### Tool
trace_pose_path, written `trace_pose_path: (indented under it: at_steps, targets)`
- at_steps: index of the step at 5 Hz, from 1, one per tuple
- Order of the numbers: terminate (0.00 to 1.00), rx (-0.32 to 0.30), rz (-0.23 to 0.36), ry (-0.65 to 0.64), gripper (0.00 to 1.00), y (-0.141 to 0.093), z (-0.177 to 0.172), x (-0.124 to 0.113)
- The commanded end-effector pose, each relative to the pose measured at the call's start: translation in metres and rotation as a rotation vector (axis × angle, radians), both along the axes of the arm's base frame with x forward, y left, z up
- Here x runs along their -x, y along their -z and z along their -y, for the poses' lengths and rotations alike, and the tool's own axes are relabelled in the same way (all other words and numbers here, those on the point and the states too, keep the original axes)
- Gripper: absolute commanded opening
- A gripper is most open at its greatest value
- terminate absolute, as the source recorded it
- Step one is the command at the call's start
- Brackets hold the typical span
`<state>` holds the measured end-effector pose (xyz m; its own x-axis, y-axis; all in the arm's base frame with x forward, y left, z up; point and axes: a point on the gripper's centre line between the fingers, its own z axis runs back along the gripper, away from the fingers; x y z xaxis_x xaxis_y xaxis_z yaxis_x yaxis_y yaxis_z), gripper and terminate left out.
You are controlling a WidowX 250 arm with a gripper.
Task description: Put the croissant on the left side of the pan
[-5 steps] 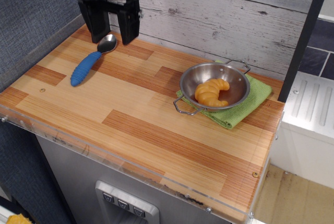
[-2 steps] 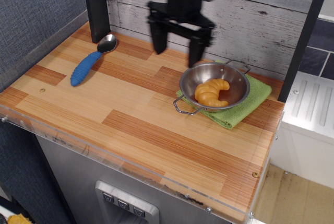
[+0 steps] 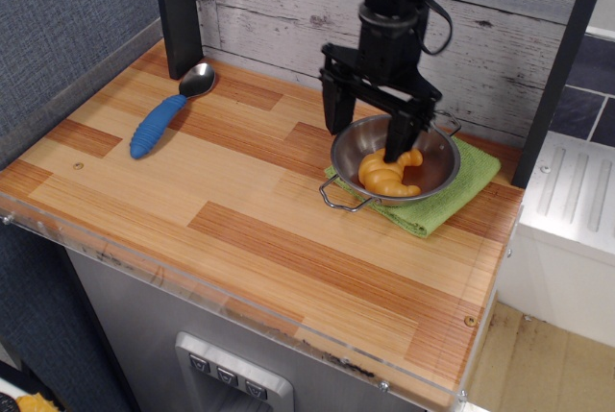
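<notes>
The golden-orange croissant point(image 3: 389, 172) lies inside the shiny steel pan point(image 3: 428, 177), which rests on a green cloth at the right of the wooden counter. My black gripper point(image 3: 367, 133) hangs open over the pan's far left rim. One finger point(image 3: 332, 105) is outside the pan on its left. The other finger point(image 3: 402, 138) reaches down into the pan, just above the croissant's far end. I cannot tell whether it touches the croissant. The gripper holds nothing.
A spoon with a blue handle point(image 3: 159, 124) lies at the back left of the counter. A dark post point(image 3: 178, 9) stands behind it. The green cloth point(image 3: 461, 191) sticks out under the pan. The counter's edge has a clear plastic lip point(image 3: 240, 302).
My gripper has moved from the back left, above the spoon, rightward across the counter and down over the pan. The croissant and pan have not moved.
</notes>
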<state>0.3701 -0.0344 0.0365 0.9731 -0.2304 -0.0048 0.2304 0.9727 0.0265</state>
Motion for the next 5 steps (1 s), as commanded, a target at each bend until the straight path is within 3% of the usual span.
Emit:
trace_pose_path:
  at_steps: [1,2,5]
  targets:
    - [0.00,-0.038,0.050,0.064,1.00,-0.006,0.012,-0.002]
    - [0.00,-0.031,0.100,0.057,1.00,-0.025,0.008,-0.001]
    - [0.00,-0.063,0.113,0.102,1.00,-0.046,0.016,0.007]
